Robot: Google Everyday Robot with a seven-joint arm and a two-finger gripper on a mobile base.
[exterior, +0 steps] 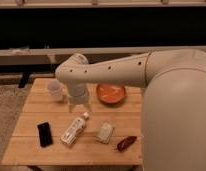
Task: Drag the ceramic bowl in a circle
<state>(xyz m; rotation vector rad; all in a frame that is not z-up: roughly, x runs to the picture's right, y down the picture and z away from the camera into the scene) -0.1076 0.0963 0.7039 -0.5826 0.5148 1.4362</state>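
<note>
view: camera view, the only one
bowl (111, 93): orange, upright, far right part of the wooden surface (33, 112), sitting free
gripper (79, 106): pointing down, just left of the bowl, between it and the cup (55, 90); no contact with either that I can see
grip opening: part open; nothing visibly held
near half: bottle (74, 130), black slab (44, 134), packet (104, 132), dark red thing (126, 143)
progress: looks early, bowl not engaged
left: probably reach the rim, make contact, drag the full circle
</note>
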